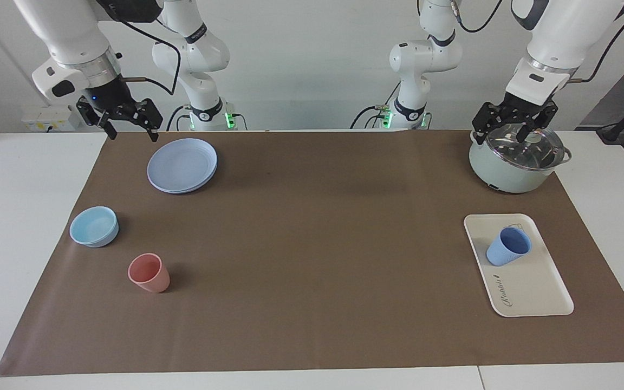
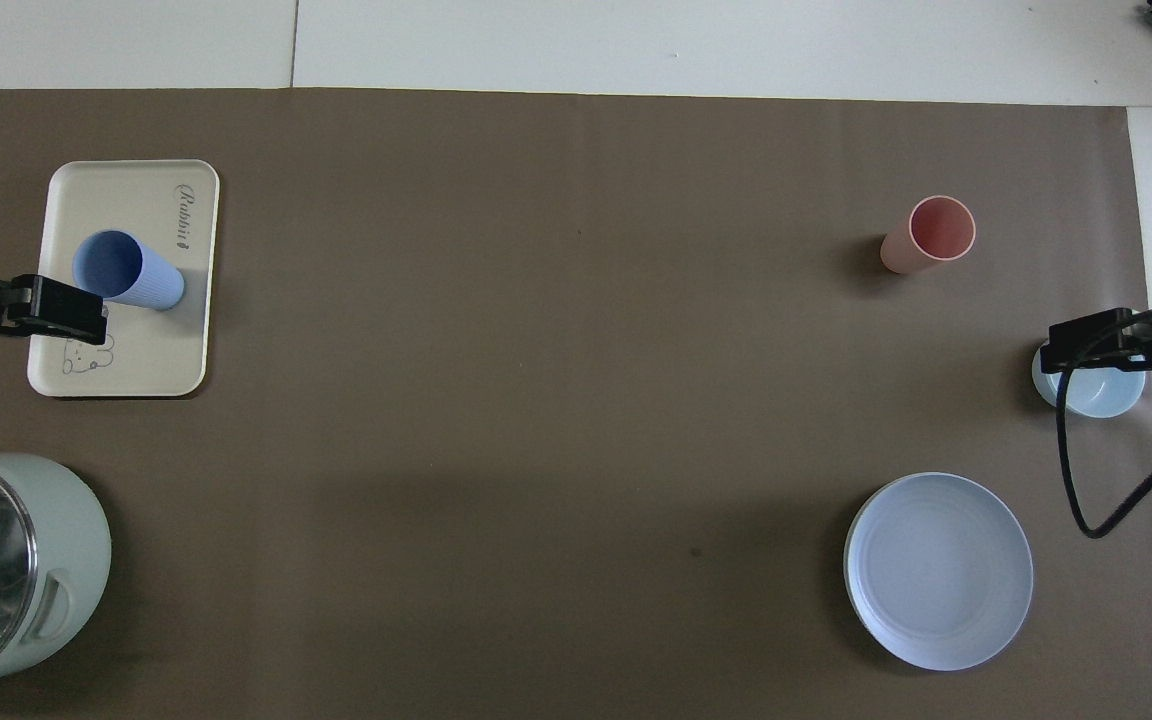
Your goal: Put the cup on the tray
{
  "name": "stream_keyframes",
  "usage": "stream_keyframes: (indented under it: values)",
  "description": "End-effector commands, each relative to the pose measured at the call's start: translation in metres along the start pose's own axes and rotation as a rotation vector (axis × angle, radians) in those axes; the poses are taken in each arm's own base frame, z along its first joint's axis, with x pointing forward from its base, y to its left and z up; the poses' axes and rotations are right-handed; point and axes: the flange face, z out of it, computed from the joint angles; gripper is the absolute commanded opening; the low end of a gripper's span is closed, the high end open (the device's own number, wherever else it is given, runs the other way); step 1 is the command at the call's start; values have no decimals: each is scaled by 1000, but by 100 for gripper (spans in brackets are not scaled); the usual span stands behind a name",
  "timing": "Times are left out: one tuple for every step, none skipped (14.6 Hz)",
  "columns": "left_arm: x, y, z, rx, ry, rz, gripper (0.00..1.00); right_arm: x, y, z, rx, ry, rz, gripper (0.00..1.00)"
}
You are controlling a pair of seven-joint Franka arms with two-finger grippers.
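The periwinkle-blue cup (image 1: 508,246) stands upright on the cream-white tray (image 1: 528,292), toward the left arm's end of the table. It also shows in the overhead view (image 2: 126,272), on the tray (image 2: 136,360) between the "Rabbit" text and the animal drawing. My left gripper (image 1: 507,130) is open and empty, raised over the tray, well clear of the cup. In the overhead view it (image 2: 46,310) shows at the tray's edge. My right gripper (image 1: 130,130) is open and empty, raised near the plates at the right arm's end; it also shows in the overhead view (image 2: 1096,345).
A pale green pot with a glass lid (image 1: 518,157) stands nearer to the robots than the tray. Toward the right arm's end are stacked round blue plates (image 1: 182,165), a light-blue bowl (image 1: 94,226) and a salmon-pink cup (image 1: 149,272). A brown mat covers the table.
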Motion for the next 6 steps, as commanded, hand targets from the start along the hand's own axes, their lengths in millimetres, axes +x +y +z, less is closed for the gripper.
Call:
stream_keyframes:
  values:
    - [-12,3,-1,11,-10,-4,100,-3,0,-3,0,-13,-7,100]
    - [-12,3,-1,11,-11,-5,100,-3,1,-3,0,-12,-4,100]
    - [-12,3,-1,11,-11,-8,100,-3,4,-3,1,-9,-1,100]
    - [-13,3,-1,10,-13,-7,100,-2,5,-3,1,-9,-3,100]
    - [-13,3,-1,10,-16,-7,100,-2,5,-3,1,-9,-1,100]
    - [-13,4,-1,11,-19,-5,100,-3,6,-3,0,-7,2,100]
